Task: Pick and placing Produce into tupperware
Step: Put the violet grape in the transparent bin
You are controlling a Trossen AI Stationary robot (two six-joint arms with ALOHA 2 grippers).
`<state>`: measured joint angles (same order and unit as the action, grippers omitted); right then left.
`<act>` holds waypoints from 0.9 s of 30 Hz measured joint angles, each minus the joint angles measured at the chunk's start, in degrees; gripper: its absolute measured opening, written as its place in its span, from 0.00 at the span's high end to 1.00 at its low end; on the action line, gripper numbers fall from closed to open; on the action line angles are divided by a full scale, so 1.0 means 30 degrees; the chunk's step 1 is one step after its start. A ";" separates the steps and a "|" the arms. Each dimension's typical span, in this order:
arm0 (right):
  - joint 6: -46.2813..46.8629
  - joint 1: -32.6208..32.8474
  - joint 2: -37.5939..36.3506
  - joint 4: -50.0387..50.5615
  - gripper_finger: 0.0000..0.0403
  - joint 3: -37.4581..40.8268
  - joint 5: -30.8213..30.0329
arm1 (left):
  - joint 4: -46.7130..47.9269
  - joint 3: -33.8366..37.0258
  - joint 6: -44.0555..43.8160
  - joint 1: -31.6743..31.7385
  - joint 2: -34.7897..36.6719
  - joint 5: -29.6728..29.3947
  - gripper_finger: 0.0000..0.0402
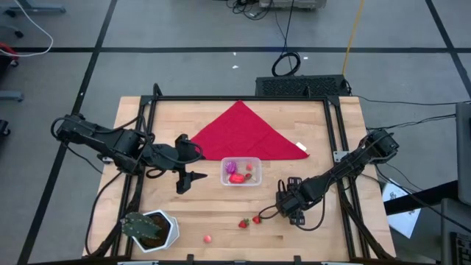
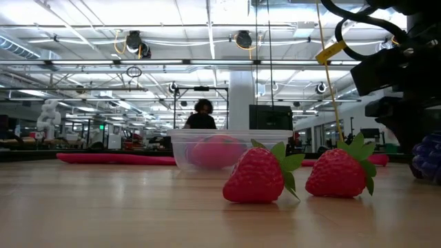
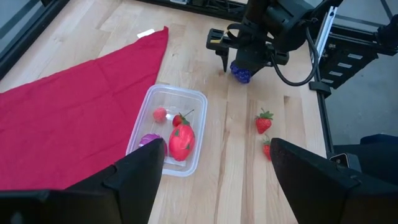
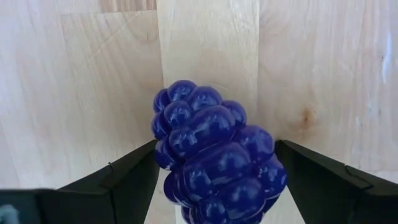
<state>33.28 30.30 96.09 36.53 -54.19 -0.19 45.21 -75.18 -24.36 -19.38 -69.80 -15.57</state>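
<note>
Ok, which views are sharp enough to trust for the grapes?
Right wrist view: grapes sharp between the right gripper fingers, soft highlights, no glare. Low view: grapes cut off at the edge, strawberries crisp, tub hazy. High view: hidden under the gripper.

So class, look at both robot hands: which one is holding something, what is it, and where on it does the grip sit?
The right hand holds a purple grape bunch, fingers on its two opposite sides. The left hand is open and holds nothing.

My right hand (image 1: 284, 199) hangs low over the desk (image 1: 213, 221), fingers clamped on a purple grape bunch (image 4: 214, 155), arm reaching in from the right edge. My left hand (image 1: 193, 177) hovers, fingers spread apart, elbow bent back left.
</note>
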 joint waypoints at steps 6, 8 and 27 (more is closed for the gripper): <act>0.0123 -0.0011 0.0000 0.0055 0.32 0.0000 -0.0077 | 0.0000 0.0000 -0.0036 0.0001 0.0000 0.0000 0.26; 0.0112 -0.0022 0.0000 0.0086 0.37 0.0000 -0.0087 | -0.0003 0.0000 -0.0036 -0.0001 0.0000 0.0000 0.26; -0.0362 -0.0882 -0.1741 -0.0815 0.45 0.0015 -0.0063 | 0.0013 0.0000 -0.0036 -0.0005 0.0000 0.0000 0.26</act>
<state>32.20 27.66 90.87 34.09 -54.15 -0.37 45.25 -75.18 -24.47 -19.40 -69.80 -15.57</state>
